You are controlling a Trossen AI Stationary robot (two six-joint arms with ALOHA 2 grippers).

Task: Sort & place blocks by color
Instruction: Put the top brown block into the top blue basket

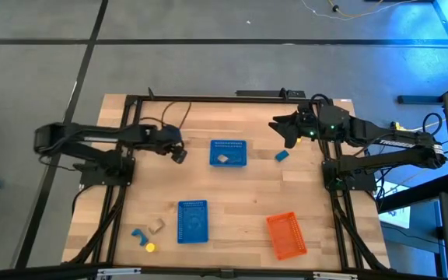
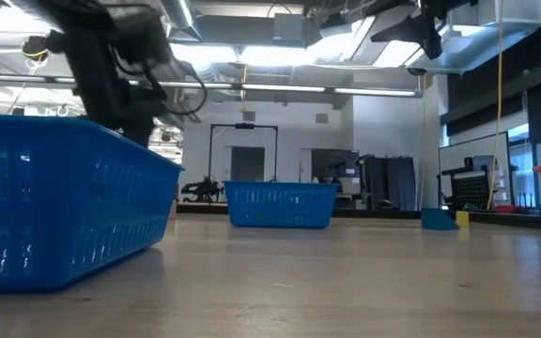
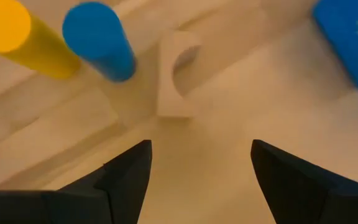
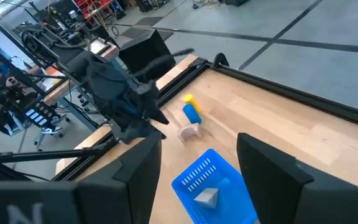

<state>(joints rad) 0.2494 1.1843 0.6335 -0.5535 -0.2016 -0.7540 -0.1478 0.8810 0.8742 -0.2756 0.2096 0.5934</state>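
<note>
Three small blocks lie together by the table's near-left corner: a blue cylinder (image 1: 138, 233) (image 3: 101, 40), a yellow cylinder (image 1: 150, 247) (image 3: 17, 34) and a tan arched piece (image 1: 156, 226) (image 3: 178, 74). One tan block (image 1: 223, 159) (image 4: 207, 197) rests inside the far blue basket (image 1: 228, 152). A blue block (image 1: 282, 155) (image 2: 437, 219) lies on the table to that basket's right. My left gripper (image 1: 179, 152) (image 3: 201, 149) hangs open left of the far basket, raised above the table. My right gripper (image 1: 286, 132) (image 4: 197, 138) is open, up beyond the blue block.
A second blue basket (image 1: 193, 221) (image 2: 54, 202) stands near the table's near edge and an orange basket (image 1: 286, 235) at near right. A black frame (image 1: 208, 97) rims the table. Bare wood lies between the baskets.
</note>
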